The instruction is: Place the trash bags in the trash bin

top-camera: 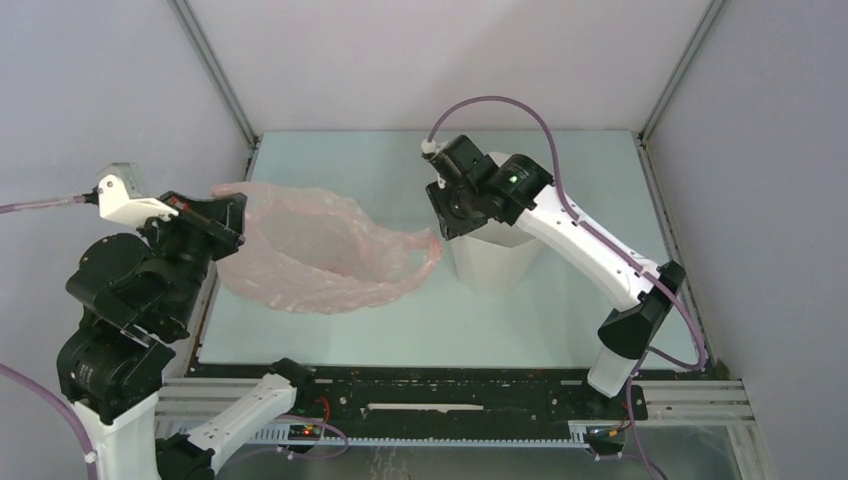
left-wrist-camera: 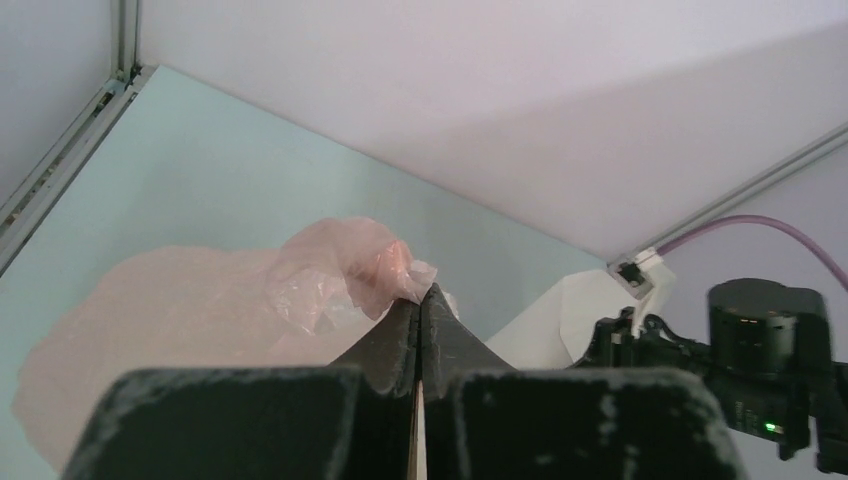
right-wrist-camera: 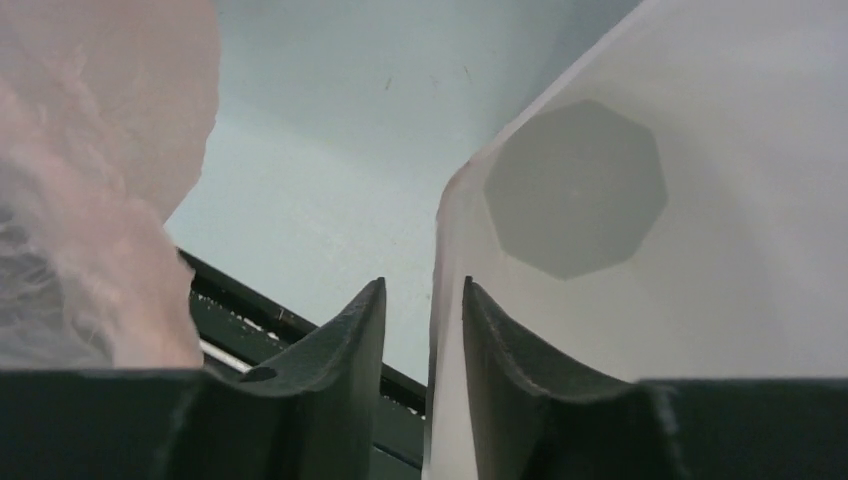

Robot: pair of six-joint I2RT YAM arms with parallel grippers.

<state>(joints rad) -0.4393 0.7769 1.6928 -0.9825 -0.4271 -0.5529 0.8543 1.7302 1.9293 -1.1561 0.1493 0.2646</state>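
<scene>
The pale-pink trash bag [top-camera: 300, 250] hangs spread and open-mouthed above the table's left half. One handle loop reaches right toward the bin. My left gripper [top-camera: 235, 215] is shut on the bag's left edge; the left wrist view shows its jaws [left-wrist-camera: 420, 295] pinched on a bunch of pink film [left-wrist-camera: 370, 265]. The white faceted trash bin [top-camera: 495, 265] stands upright right of the bag. My right gripper [top-camera: 455, 225] is at the bin's left rim. In the right wrist view its fingers [right-wrist-camera: 424, 283] straddle the bin wall [right-wrist-camera: 700, 250], one inside and one outside, with a gap on the outer side.
The black rail [top-camera: 430, 395] runs along the table's near edge. Grey walls and metal frame posts [top-camera: 215, 70] close in the back and sides. The right arm's link [top-camera: 590, 240] slants across the table's right side. The bag also shows at the left in the right wrist view [right-wrist-camera: 90, 200].
</scene>
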